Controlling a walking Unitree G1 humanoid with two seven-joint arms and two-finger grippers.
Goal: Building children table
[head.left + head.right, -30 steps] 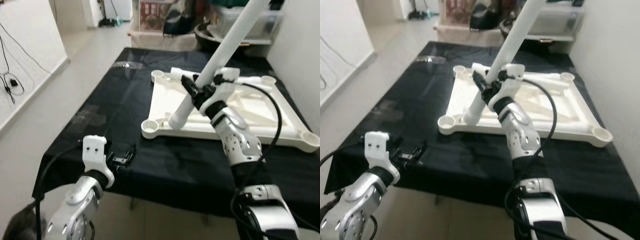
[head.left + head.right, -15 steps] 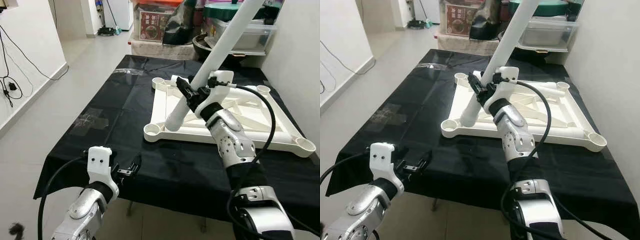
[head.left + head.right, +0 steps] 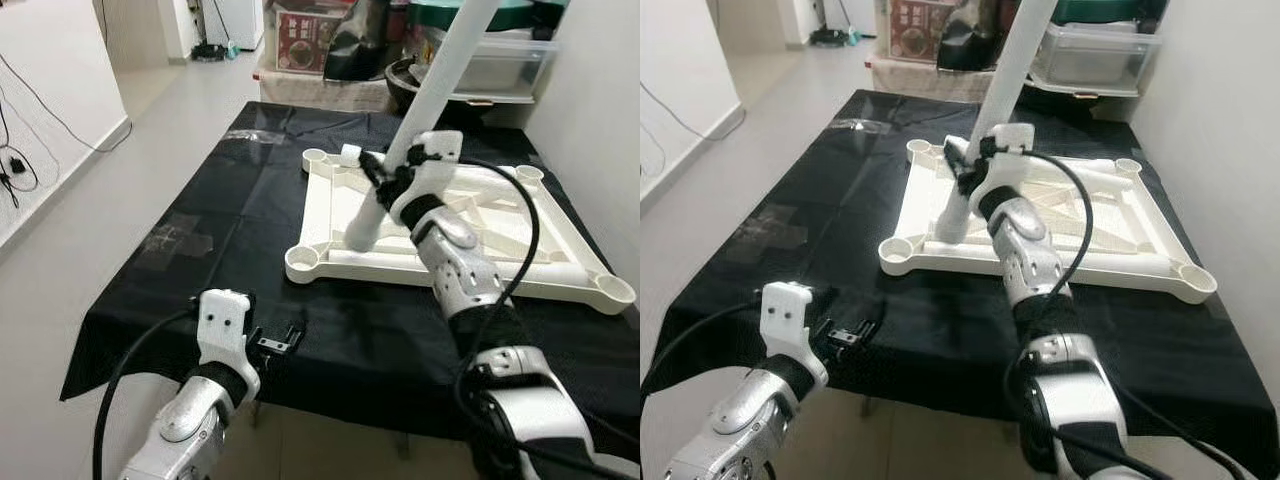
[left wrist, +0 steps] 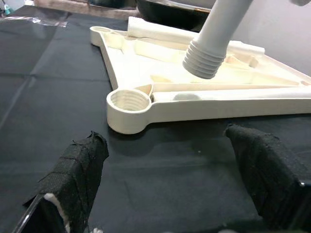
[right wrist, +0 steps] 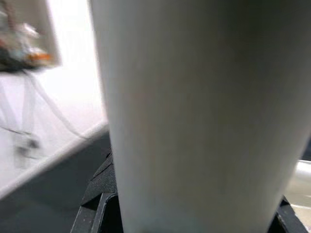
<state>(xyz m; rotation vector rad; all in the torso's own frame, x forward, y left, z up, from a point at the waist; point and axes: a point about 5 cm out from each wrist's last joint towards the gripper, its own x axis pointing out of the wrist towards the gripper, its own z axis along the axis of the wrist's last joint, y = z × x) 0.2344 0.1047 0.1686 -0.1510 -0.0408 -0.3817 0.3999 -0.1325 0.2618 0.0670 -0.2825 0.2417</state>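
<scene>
The right end effector [image 3: 385, 183] is closed around a long white plastic table leg [image 3: 440, 85], which is held tilted, its threaded lower end hanging just above the underside of the cream square plastic tabletop [image 3: 545, 285] and near, but not in, the near-left corner socket [image 4: 129, 101]. In the left wrist view the ribbed end of the leg is seen clear of the frame, up and to one side of that round threaded socket.

The left end effector [image 3: 278, 345] hovers low over the near edge of the surface [image 3: 200, 240], its two taped black fingers [image 4: 80, 165] spread wide with nothing between them.

The task is judged to be at an early stage: the tabletop lies upside down on the black cloth, all four corner sockets that can be seen are empty, and no leg is yet screwed in. At least one further white leg [image 4: 160, 35] lies along the far side of the tabletop. What appears to remain is lining up the held leg with a socket, threading it in, and repeating for the others.

Beyond the surface, clear storage boxes [image 3: 500, 60] and dark bags are stacked against the wall; the leg's upper end reaches toward them, which could limit swinging it upright. Cables [image 3: 20, 160] hang down the left wall.
</scene>
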